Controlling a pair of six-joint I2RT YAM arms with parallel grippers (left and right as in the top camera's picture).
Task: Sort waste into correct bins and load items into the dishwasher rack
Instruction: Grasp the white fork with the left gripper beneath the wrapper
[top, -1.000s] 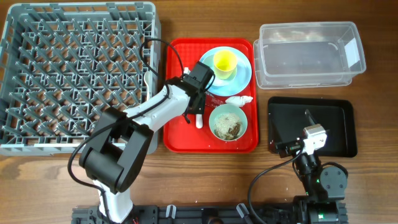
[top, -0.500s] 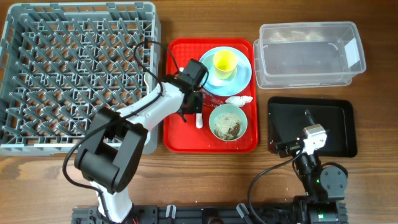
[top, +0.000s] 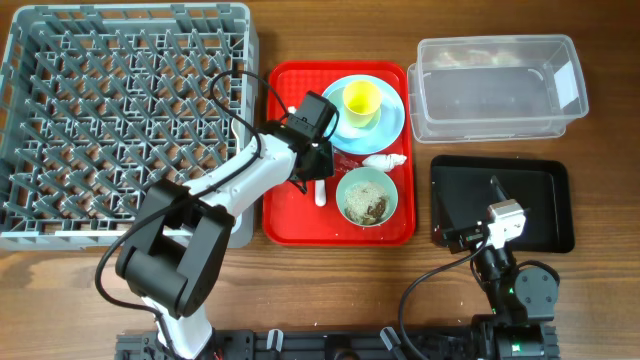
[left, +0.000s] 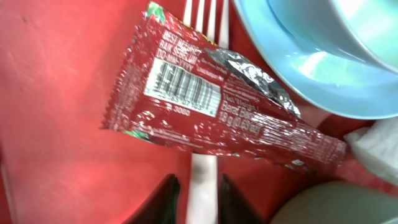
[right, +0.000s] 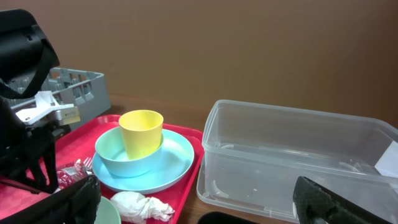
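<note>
Robot lab: wooden table (top: 600, 300), two arms (top: 245, 175).

A wooden bench (top: 600, 300) with warm mid-brown boards, the grain running left to right, fills the overhead view. Its surface is matte, lit softly and evenly, with only faint shadows on it. Behind the bench's far edge stands a plain brown wall (right: 249, 50), smooth, bare and slightly darker than the bench.
</note>
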